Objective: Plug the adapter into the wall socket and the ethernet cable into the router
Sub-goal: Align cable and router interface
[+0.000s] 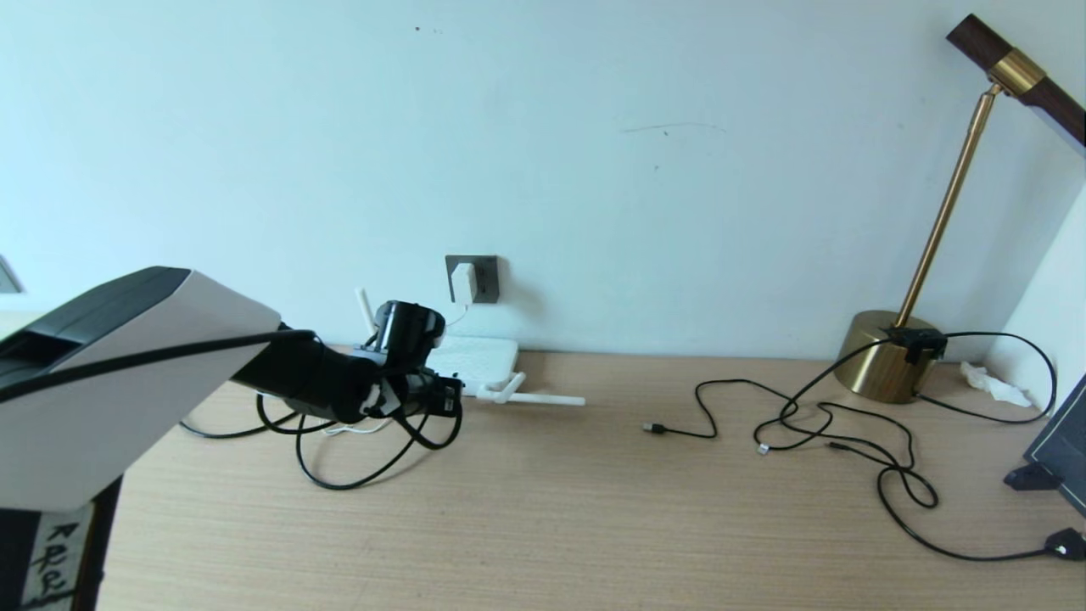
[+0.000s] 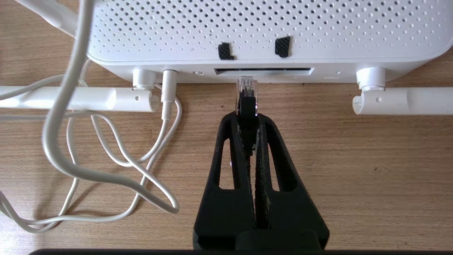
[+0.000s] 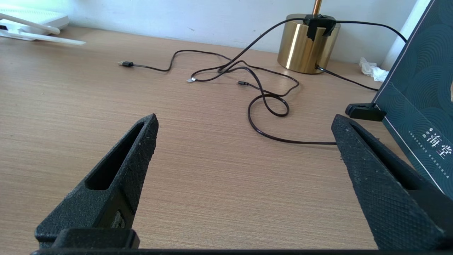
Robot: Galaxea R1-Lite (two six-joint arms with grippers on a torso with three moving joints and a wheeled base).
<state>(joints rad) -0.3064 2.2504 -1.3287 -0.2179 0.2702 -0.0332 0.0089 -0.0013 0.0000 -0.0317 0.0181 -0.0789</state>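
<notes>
While clamped by left pincer (image 2: 247, 117) — ethernet cable (image 2: 246, 92) at router (image 2: 262, 35) port.

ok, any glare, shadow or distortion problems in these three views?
Head view: straight lamp stem and desk edge, little distortion; the adapter in the wall socket throws a soft shadow. Left wrist view: sharp, even light on the router and the ethernet cable plug in the shut left pincer. Right wrist view: window glare washes out one far corner; open right pincer.
</notes>
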